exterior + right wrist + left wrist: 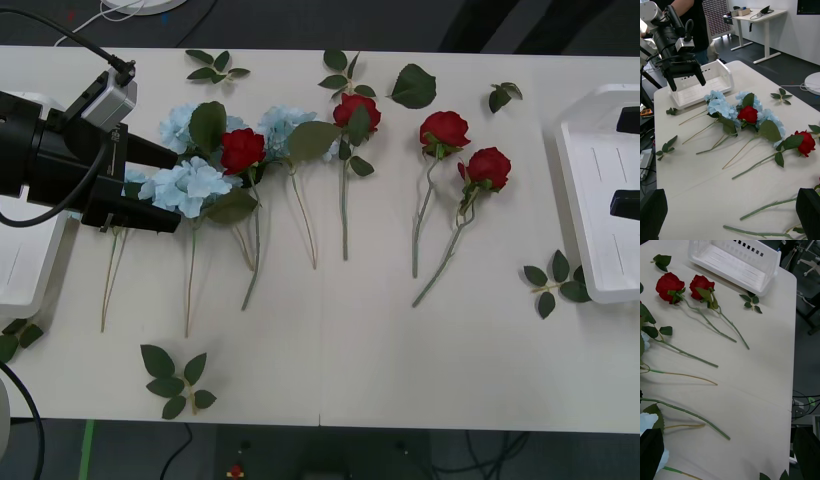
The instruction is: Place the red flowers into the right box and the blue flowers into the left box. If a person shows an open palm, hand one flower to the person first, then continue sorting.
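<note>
Several red flowers lie on the table: one [242, 150] among the blue flowers [190, 185], one [357, 112] at mid table, two [444, 128] [488, 167] farther right. More blue clusters [285, 125] lie behind. My left gripper [175, 190] is open, held above the table at the left side of the nearest blue cluster, its black fingers apart from it; the right wrist view shows this gripper [687, 84] before the left box [700, 84]. My right gripper [732, 195] is open at the table's right, near the right box [600, 190], holding nothing.
Loose leaf sprigs lie around: at the back [215, 65] [413, 87], at the front left [175, 380], and beside the right box [555, 280]. The left box [25, 260] sits under my left arm. Bare table lies in front of the stems.
</note>
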Robot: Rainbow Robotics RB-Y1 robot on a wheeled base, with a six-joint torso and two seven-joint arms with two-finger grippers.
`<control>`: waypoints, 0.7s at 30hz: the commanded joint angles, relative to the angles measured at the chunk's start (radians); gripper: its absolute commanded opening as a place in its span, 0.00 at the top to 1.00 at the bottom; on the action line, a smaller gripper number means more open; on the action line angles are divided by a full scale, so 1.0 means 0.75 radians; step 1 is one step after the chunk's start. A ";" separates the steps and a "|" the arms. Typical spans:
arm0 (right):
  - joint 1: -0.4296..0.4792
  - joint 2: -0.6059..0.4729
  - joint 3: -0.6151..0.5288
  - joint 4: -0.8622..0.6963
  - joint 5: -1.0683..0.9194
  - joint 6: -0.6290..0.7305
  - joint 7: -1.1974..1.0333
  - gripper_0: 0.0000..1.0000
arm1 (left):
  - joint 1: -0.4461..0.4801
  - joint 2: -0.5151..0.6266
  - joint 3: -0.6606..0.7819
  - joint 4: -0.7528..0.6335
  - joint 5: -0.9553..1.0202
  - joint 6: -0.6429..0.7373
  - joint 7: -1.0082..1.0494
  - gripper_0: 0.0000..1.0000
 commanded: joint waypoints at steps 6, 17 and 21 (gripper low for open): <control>0.086 -0.014 0.013 -0.016 0.031 -0.031 0.029 0.00 | 0.074 0.065 -0.021 -0.013 -0.010 0.000 0.021 0.00; 0.070 -0.047 0.162 -0.133 0.497 -0.366 -0.526 0.00 | 0.000 0.306 -0.180 -0.013 -0.071 -0.227 0.228 0.00; 0.004 -0.049 0.256 -0.141 0.759 -0.399 -0.884 0.00 | 0.004 0.437 -0.291 -0.013 -0.059 -0.348 0.443 0.00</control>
